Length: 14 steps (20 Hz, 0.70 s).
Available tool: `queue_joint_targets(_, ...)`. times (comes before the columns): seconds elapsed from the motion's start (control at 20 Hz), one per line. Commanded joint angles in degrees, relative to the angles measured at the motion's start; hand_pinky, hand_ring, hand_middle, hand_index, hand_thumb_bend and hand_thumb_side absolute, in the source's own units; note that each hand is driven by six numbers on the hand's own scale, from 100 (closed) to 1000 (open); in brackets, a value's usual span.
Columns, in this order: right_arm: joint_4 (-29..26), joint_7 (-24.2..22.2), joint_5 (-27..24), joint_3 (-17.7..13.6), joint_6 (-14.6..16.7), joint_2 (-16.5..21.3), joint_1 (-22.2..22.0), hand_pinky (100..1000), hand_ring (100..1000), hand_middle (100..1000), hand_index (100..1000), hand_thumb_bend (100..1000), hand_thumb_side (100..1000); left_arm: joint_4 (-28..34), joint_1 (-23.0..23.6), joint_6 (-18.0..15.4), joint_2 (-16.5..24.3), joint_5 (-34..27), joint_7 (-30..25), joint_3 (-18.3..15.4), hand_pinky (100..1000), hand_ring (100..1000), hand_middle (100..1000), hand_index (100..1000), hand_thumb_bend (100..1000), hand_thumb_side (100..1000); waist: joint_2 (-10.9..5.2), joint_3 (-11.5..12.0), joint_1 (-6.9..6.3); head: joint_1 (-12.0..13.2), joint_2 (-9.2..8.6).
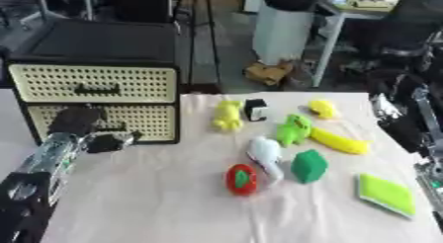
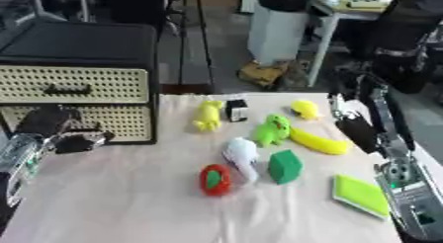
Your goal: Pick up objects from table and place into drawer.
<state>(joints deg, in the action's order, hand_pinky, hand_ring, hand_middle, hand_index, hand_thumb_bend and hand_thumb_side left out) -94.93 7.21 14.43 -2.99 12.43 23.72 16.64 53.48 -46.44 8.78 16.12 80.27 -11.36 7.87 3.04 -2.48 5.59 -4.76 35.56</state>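
A black cabinet with two cream perforated drawers (image 1: 130,84) stands at the table's back left, both drawers shut. My left hand (image 1: 76,122) is against the front of the lower drawer (image 1: 152,119), partly hiding its handle. Toys lie on the cloth: a yellow figure (image 1: 228,114), a black-and-white cube (image 1: 255,109), a small yellow piece (image 1: 323,108), a green toy (image 1: 293,129), a yellow banana (image 1: 340,141), a white object (image 1: 266,155), a green block (image 1: 309,166), a red one (image 1: 242,179) and a lime flat pad (image 1: 386,193). My right hand (image 2: 356,131) hangs open at the table's right edge, apart from the toys.
The pale cloth (image 1: 155,197) covers the table, with bare room in front of the cabinet and along the near edge. Behind the table are a white bin (image 1: 281,29), a cardboard scrap (image 1: 268,71) on the floor and desk legs.
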Motion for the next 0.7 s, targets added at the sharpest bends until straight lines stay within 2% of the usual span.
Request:
queue_joint_targets(0.05,-0.4,-0.1,-0.6,-0.3,0.1,0.9,0.9,603,706,721,770,100,645,0.3,-1.4,0.0,0.3,0.4,0.0,-0.6,100,100,100,818,747,1000,-0.37,-0.3,-0.06,0.2,-0.63)
queue_joint_targets(0.35,-0.4,-0.2,-0.7,-0.2,0.2,0.8,1.1,603,706,722,770,100,644,-0.3,-1.7,-0.7,0.2,-0.6,-0.1,-0.8,100,100,100,814,799,1000,-0.12,-0.6,0.02,0.4,-0.87)
queue_joint_targets(0.7,-0.4,-0.2,-0.7,-0.3,0.2,0.8,1.2,603,706,721,771,100,644,-1.1,-1.6,-1.0,0.3,-1.3,-1.6,-0.9,100,100,100,795,807,1000,0.13,-0.8,0.12,0.5,-0.85)
